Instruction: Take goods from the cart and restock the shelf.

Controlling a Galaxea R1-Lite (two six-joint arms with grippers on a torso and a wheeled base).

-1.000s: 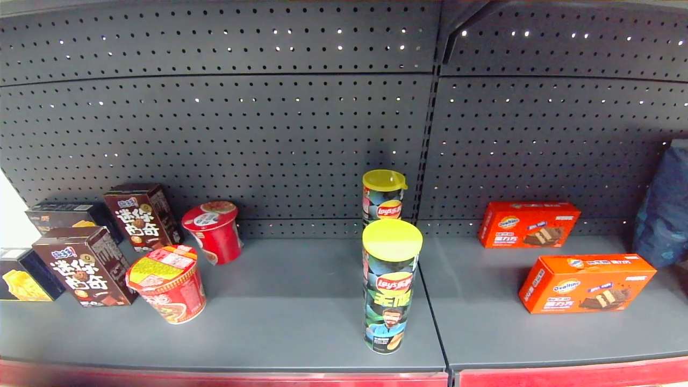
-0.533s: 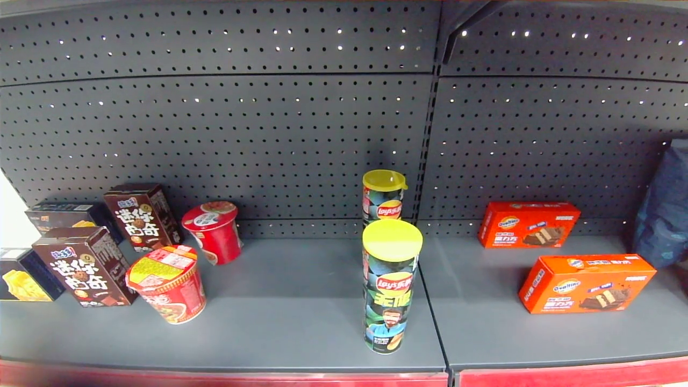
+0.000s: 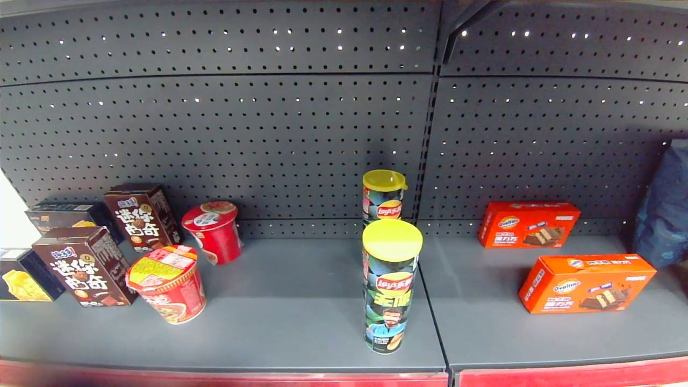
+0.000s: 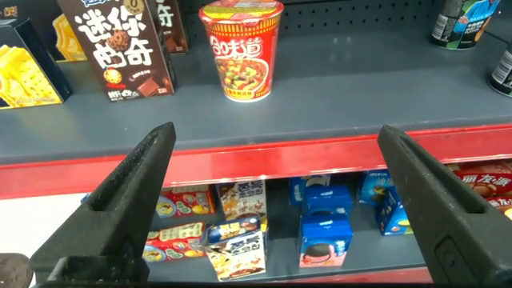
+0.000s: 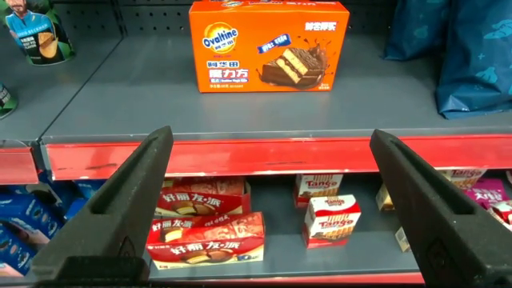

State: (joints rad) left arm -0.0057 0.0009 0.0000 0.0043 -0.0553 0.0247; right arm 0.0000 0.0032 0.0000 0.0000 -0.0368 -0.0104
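Observation:
The grey shelf [image 3: 301, 301] holds goods in rows. Two chip cans with yellow lids stand mid-shelf, one in front [image 3: 391, 285] and one behind [image 3: 383, 196]. Two red noodle cups [image 3: 167, 282] [image 3: 214, 231] lean at the left beside brown boxes [image 3: 83, 266] [image 3: 141, 215]. Two orange boxes [image 3: 583, 283] [image 3: 527, 223] lie at the right. My left gripper [image 4: 276, 200] is open, empty, in front of the shelf's red edge below a noodle cup [image 4: 240, 48]. My right gripper [image 5: 272, 200] is open, empty, facing the front orange box [image 5: 268, 46].
A dark blue bag [image 3: 664, 207] stands at the shelf's far right. Black and yellow boxes [image 3: 24, 274] sit at the far left. A lower shelf holds more boxes [image 4: 324, 232] [image 5: 204, 232]. Bare shelf room lies between the noodle cups and the chip cans.

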